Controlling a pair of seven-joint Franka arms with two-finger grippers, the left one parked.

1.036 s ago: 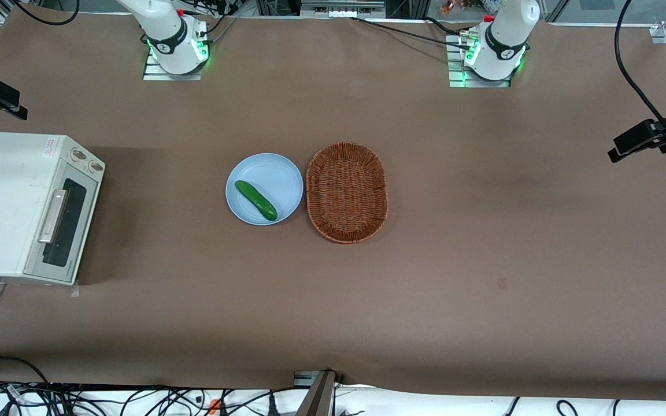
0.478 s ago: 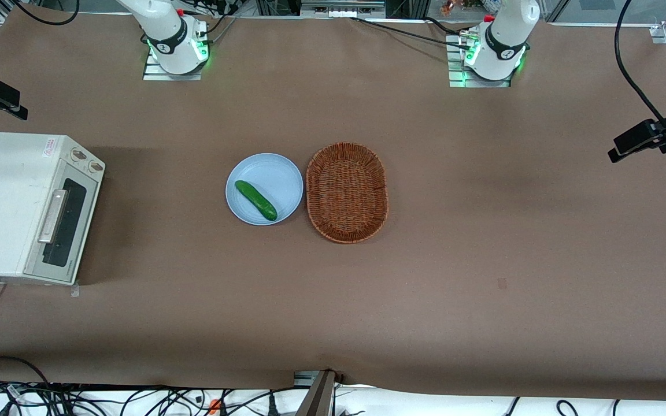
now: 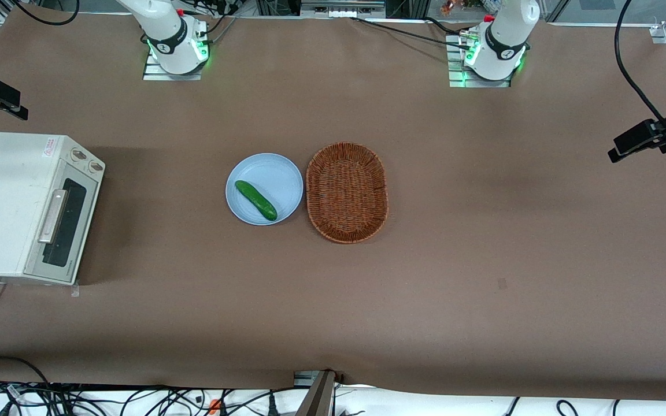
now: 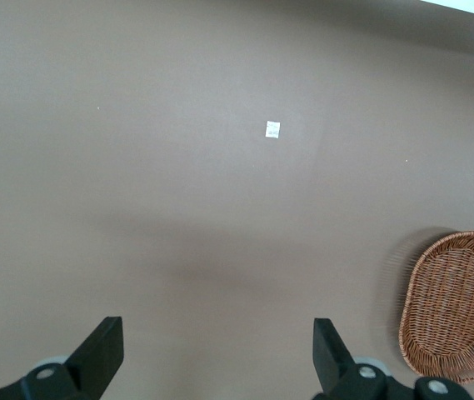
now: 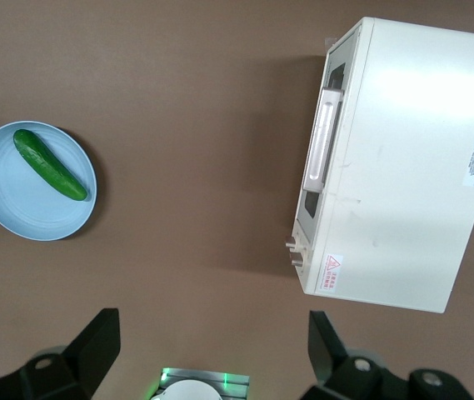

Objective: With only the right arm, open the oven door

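The cream-white toaster oven [image 3: 6, 202] stands toward the working arm's end of the table. Its oven door [image 3: 62, 231] is closed, with dark glass and a long silver bar handle [image 3: 53, 216], and faces the middle of the table. In the right wrist view the oven door [image 5: 313, 190] and its handle [image 5: 321, 142] show from above. My gripper [image 5: 212, 346] hangs high over the table at the oven's end. It is open, its black fingers [image 5: 99, 340] wide apart with nothing between them. The front view shows the gripper at its left edge.
A light blue plate [image 3: 278, 173] holding a green cucumber [image 3: 255, 200] lies mid-table, in front of the oven door. A brown wicker basket [image 3: 347, 192] sits beside the plate, toward the parked arm's end. Two knobs [image 3: 87, 160] sit on the oven's control strip.
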